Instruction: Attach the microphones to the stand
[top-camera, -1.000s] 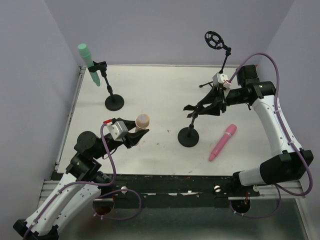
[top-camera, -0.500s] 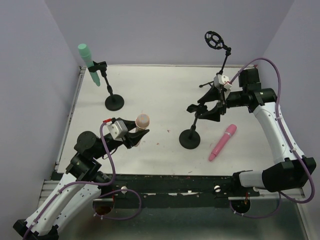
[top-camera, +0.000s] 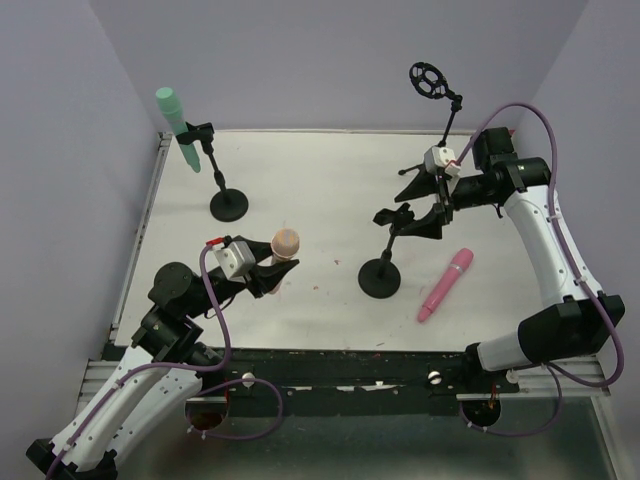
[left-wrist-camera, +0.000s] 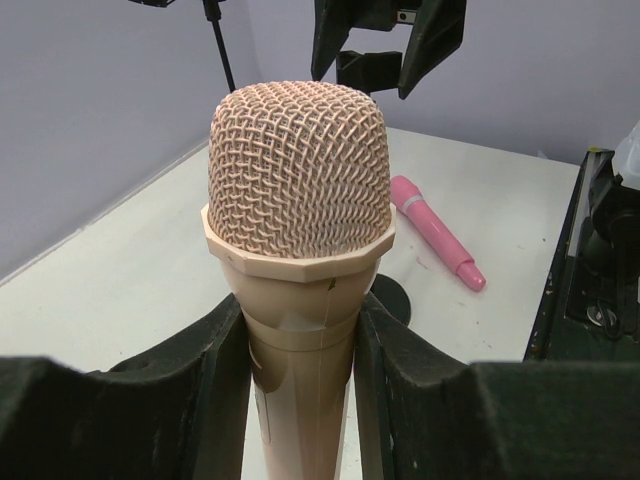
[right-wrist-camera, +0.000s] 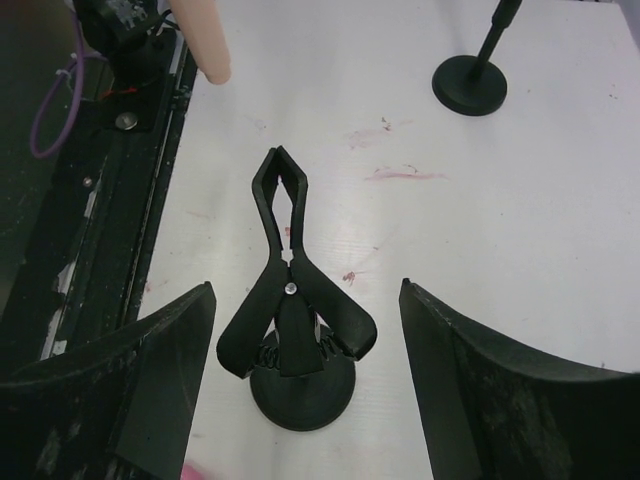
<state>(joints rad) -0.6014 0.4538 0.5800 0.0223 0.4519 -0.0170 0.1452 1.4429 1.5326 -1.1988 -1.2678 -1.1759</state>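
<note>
Tabletop (top-camera: 310, 180): carries three stands and one loose microphone.

Stands: the far-left stand (top-camera: 228, 205), well ahead of the left claw, already holds the mint green microphone (top-camera: 172, 112) in its clip. The middle stand (top-camera: 380, 275) sits directly under the right claw. Its clip (right-wrist-camera: 282, 215) is empty, with the tips closed together. A third stand with a ring mount (top-camera: 428, 80) rises just beyond the right claw, also empty.

Microphones: the peach microphone (left-wrist-camera: 298, 170) stands upright, head up. The left claw (left-wrist-camera: 300, 330) is clamped narrow on its handle. The pink microphone (top-camera: 445, 285) lies flat on the tabletop, near and below the right claw, untouched.

Change noted: over the last second the right claw (right-wrist-camera: 305, 290) has let go of the middle stand's clip. Its jaws now stand wide, one finger on each side of the clip, touching neither handle.

Assessment: one of three microphones is mounted. The released clip has sprung shut, so the peach microphone cannot enter it as it stands. The clip will probably need squeezing open again before insertion.
</note>
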